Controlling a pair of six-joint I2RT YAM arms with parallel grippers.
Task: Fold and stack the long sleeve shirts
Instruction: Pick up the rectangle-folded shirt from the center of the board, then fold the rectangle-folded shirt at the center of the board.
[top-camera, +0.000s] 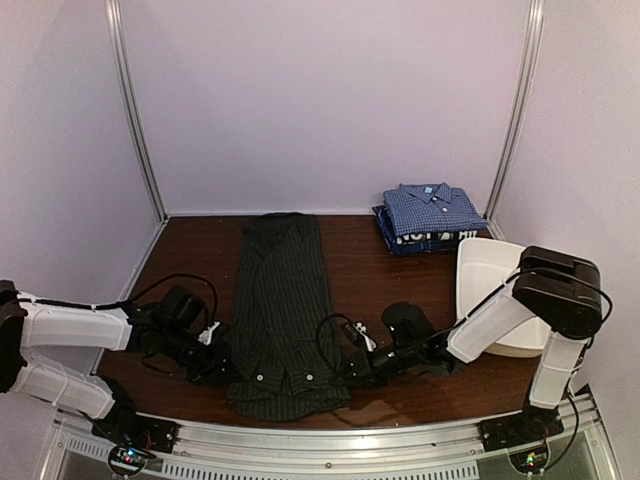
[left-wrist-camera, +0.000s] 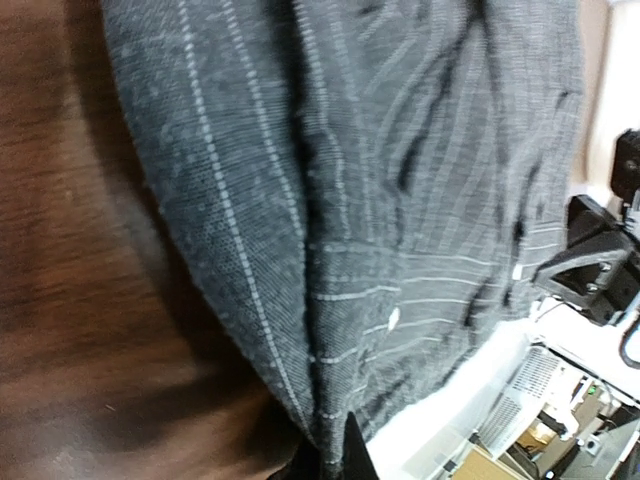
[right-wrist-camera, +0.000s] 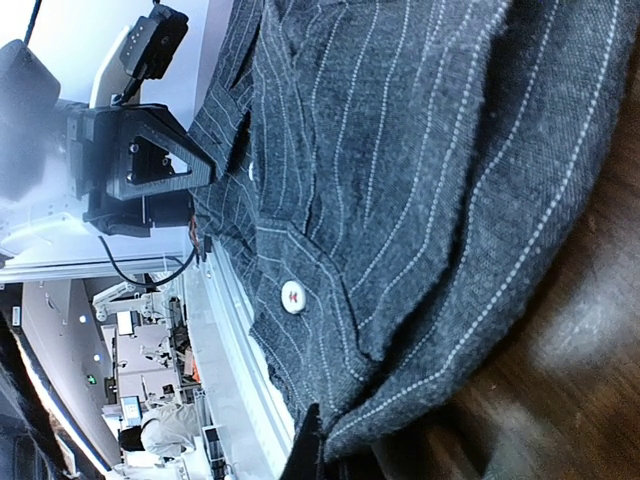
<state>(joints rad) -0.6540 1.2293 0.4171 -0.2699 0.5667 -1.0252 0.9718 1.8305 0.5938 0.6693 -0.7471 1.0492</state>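
Black fingertips of the left gripper (left-wrist-camera: 326, 460) sit at the bottom edge of the left wrist view, pressed together on a pinch of the dark charcoal pinstriped cloth shirt (left-wrist-camera: 380, 200). At the bottom of the right wrist view the right gripper (right-wrist-camera: 314, 455) is closed in the same way on the opposite edge of the cloth, near a small white button (right-wrist-camera: 291, 296). From above, this shirt lies as a long narrow strip in the centre of the brown wooden table (top-camera: 190, 250). The two grippers pinch its lower corners, I think so that this end can be raised evenly and folded over. In the upper right, a folded blue checked shirt (top-camera: 432, 208) rests on a folded navy shirt with white lettering (top-camera: 425, 240), just beside a white oblong plastic tub (top-camera: 482, 265).
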